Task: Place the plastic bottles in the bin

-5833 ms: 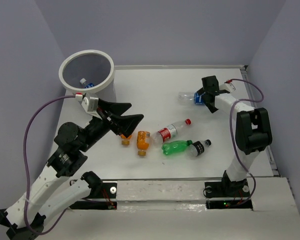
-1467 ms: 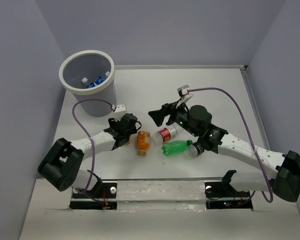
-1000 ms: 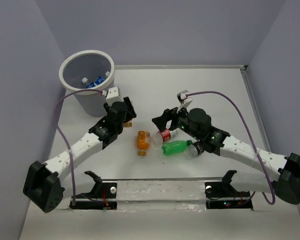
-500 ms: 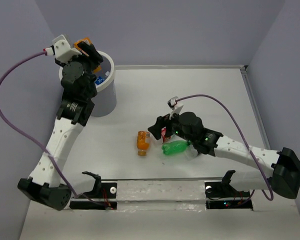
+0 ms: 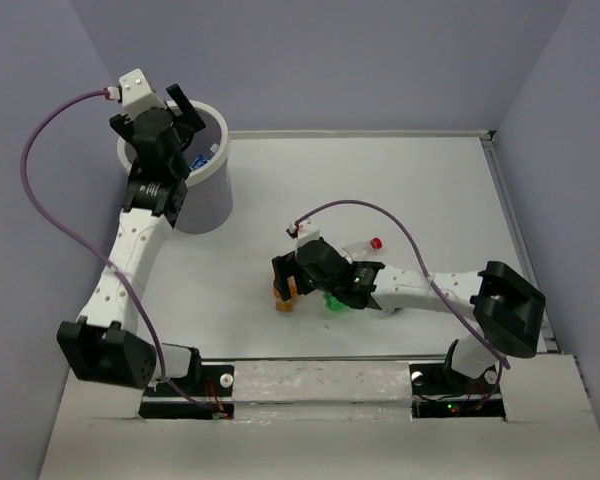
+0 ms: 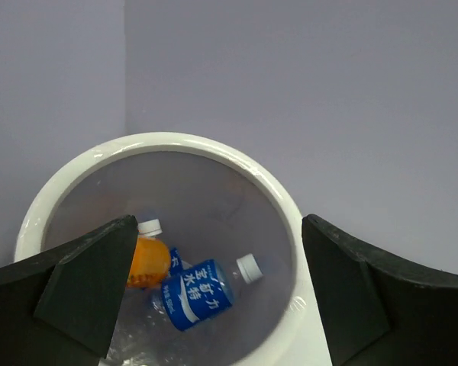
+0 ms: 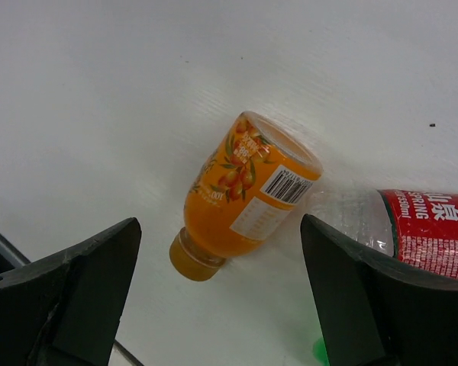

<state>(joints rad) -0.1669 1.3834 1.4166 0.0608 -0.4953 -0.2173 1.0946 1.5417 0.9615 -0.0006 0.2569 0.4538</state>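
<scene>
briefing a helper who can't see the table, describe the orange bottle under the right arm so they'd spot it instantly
On the white table, look near the middle of the front edge, below the open right gripper. The orange bottle lies on its side there, next to a clear red-labelled bottle and a green bottle. Of these it alone is orange, with a fruit-print label and barcode.

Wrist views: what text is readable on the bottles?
"SPRING", after a Chinese character: red-label bottle, right wrist view.
"宝矿力水特": blue-label bottle in the bin, left wrist view.
Orange bottle on the table: barcode and small print, too small to read.
</scene>
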